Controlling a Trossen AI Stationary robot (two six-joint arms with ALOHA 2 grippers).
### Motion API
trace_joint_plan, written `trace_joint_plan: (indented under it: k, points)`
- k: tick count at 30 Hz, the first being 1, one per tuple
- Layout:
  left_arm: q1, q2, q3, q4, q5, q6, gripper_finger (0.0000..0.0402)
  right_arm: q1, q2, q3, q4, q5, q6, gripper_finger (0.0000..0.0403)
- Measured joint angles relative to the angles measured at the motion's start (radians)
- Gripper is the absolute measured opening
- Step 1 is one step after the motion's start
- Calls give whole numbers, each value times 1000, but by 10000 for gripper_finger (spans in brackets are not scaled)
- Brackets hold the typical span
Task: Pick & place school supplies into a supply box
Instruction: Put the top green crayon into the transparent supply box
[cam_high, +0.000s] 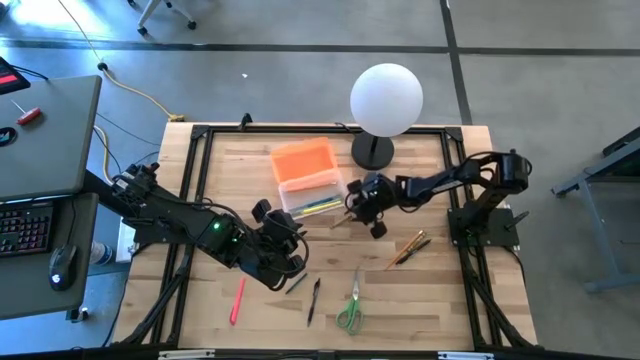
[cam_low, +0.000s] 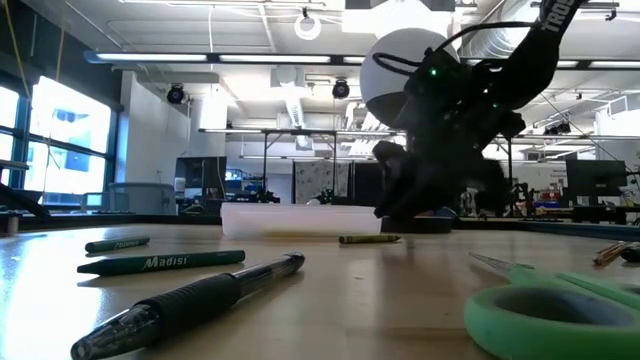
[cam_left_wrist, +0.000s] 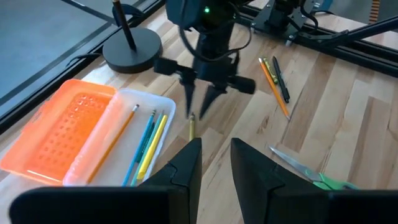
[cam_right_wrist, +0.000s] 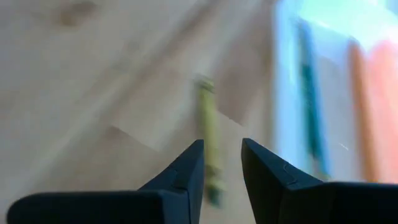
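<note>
Supply box (cam_high: 305, 180): clear tray with orange lid (cam_left_wrist: 59, 130) lying open alongside; just beside right gripper (cam_high: 352, 208), toward left arm's side. Holds several pencils: orange, blue, green, yellow.

Olive pencil (cam_right_wrist: 208, 134): flat on wooden table (cam_high: 440, 290), just outside box wall, directly under right gripper's tips. Fingers (cam_right_wrist: 186, 171) parted by a narrow gap and straddling it; not seen clamped, nothing lifted.

Left gripper (cam_high: 283, 250): near box's front edge, high over table, fingers (cam_left_wrist: 186, 165) apart by a narrow gap, empty.

Loose supplies: pink-red marker (cam_high: 237, 300) and black pen (cam_high: 313, 300) just beyond left gripper toward table front; green-handled scissors (cam_high: 350, 310) farther along; orange and black pencils (cam_high: 410, 248) near right arm's base, apart from its gripper.

White globe lamp (cam_high: 385, 100): behind right gripper.
</note>
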Motion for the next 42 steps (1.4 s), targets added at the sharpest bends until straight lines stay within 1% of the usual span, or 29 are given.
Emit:
trace_joint_plan:
  k: [3, 7, 12, 20, 23, 26, 30, 32, 36, 37, 40, 42]
  points:
    - [0, 0, 0, 0, 0, 0, 117, 16, 15, 0, 17, -49, -4, 83]
    - [0, 0, 0, -1, 0, 1, 117, 29, 79, 0, 68, -12, -36, 83]
    - [0, 0, 0, 2, -11, 4, 117, 22, 147, 1, 186, -27, -14, 83]
    - [0, 0, 0, 1, -10, 4, 117, 19, 211, 2, 204, -37, -6, 83]
    - [0, 0, 0, 0, -10, 4, 117, 20, 225, 3, 206, -37, 30, 81]
    - [0, 0, 0, 0, -9, 4, 117, 20, 226, 3, 200, -36, 50, 66]
    - [0, 0, 0, -1, -9, 4, 117, 22, 226, 2, 199, -38, 49, 20]
    - [0, 0, 0, -1, -8, 4, 117, 28, 226, 2, 196, -33, 59, 9]
    - [0, 0, 0, 0, -8, 3, 117, 69, 206, 3, 221, 5, 171, 17]
    - [0, 0, 0, 0, -8, 3, 117, 84, 197, 3, 231, 28, 199, 17]
    - [0, 0, 0, 0, -8, 3, 117, 137, 149, 0, 224, 114, 237, 7]
    - [0, 0, 0, 1, -8, 4, 117, 167, 101, -1, 233, 208, 199, 6]
